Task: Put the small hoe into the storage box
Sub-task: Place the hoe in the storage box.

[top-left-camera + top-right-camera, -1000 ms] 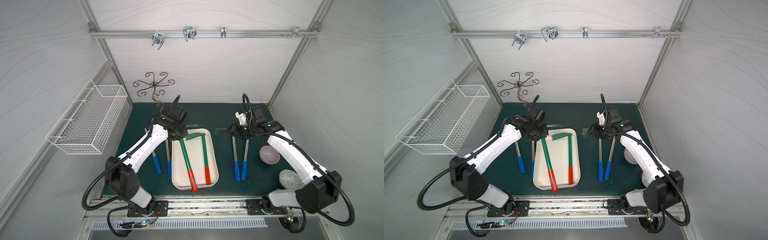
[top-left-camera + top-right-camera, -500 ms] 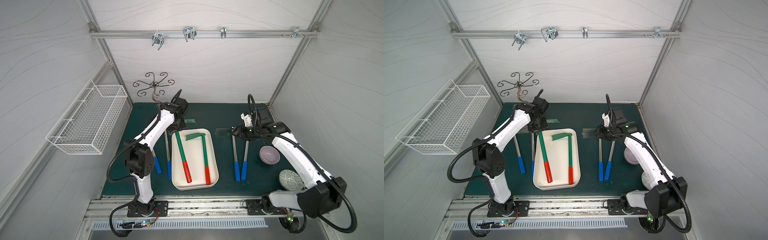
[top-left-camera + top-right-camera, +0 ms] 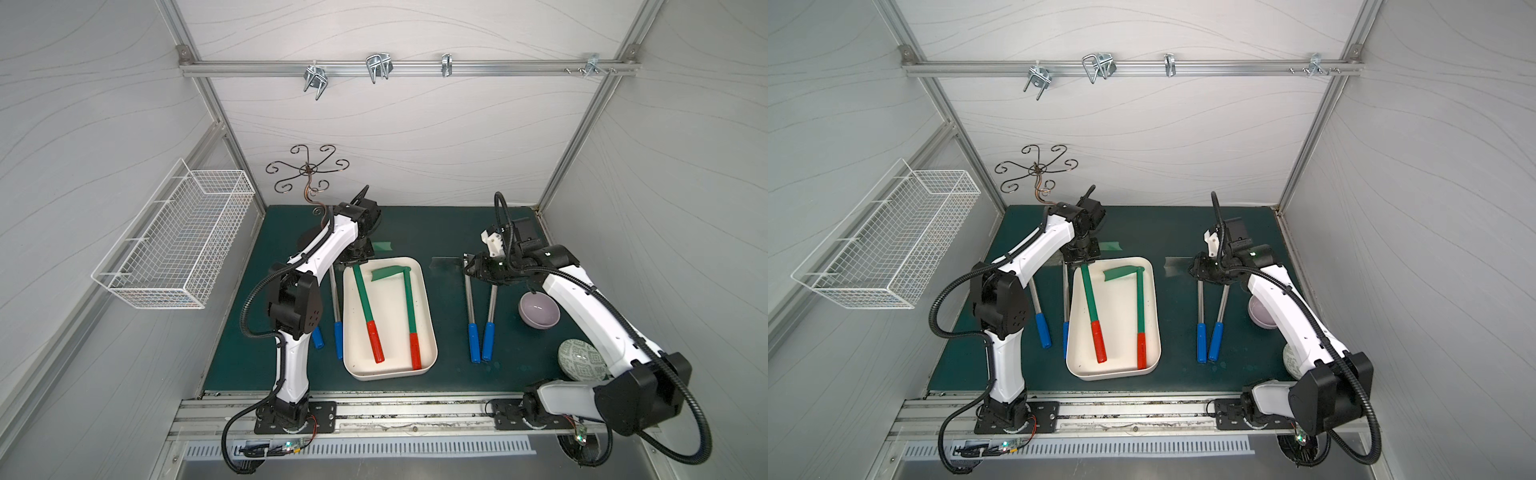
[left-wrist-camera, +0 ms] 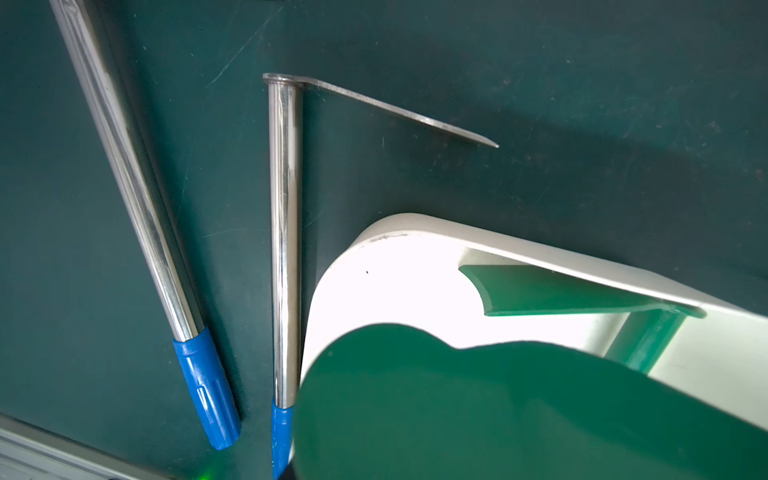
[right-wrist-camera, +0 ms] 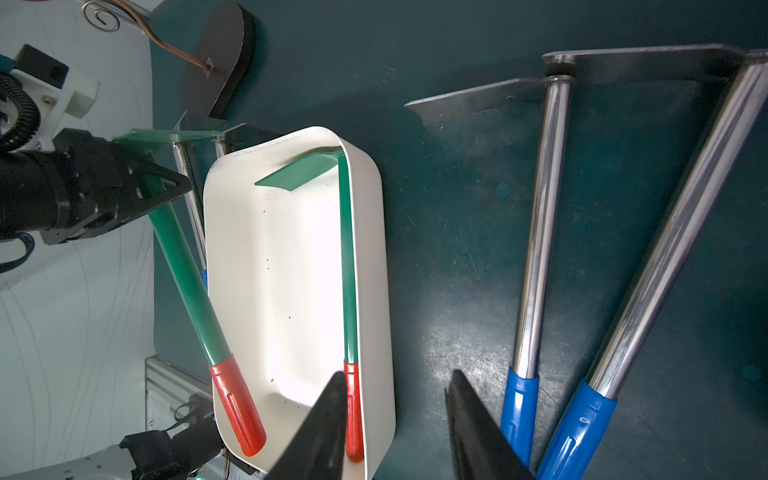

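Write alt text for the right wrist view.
The left gripper holds a green hoe with a red grip by its shaft near the blade, its red end over the storage box, where a second green hoe lies along one wall. Two steel hoes with blue grips lie on the green mat. The right gripper, fingers apart, is empty.

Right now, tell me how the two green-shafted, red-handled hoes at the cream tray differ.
The held green-and-red hoe is clamped near its head in the shut jaws of the left gripper; the loose green-and-red hoe is touched by nothing. The held hoe slants over the shallow cream-white plastic storage box, head end raised; the loose hoe lies inside along the wall nearer the right arm. Both have green shafts and red grips.
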You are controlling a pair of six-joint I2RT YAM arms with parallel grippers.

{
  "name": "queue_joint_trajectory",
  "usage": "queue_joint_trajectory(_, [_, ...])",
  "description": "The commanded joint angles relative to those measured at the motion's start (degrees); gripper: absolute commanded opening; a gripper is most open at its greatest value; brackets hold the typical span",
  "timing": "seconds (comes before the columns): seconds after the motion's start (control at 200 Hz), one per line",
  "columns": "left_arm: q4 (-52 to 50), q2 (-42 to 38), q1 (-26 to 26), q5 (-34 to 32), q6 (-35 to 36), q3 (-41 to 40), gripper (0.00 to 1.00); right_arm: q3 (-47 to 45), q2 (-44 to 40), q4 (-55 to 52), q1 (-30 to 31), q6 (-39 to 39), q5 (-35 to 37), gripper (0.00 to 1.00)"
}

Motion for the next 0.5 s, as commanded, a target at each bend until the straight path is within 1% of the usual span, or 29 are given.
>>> queue_joint_trajectory(0.0, [0.1,0.0,0.1,0.0,-2.1,-0.4,0.00,-0.3,-0.9,-0.8,-0.2,0.7,-0.4,0.41])
queue_joint_trajectory(0.175, [1.6,1.8,0.0,0.8,-3.2,-0.7,0.00,0.6,-0.8,-1.5,-0.2,0.4,0.8,0.41])
queue_joint_trajectory(0.48, [3.7,3.4,-1.0,1.2,-3.3,-2.7,0.00,-1.1,-0.8,-0.9,-0.3,0.3,1.1,0.41])
queue_joint_trajectory(0.49, [3.8,3.4,-1.0,1.2,-3.3,-3.9,0.00,-1.1,-0.8,-0.9,-0.3,0.4,1.1,0.42])
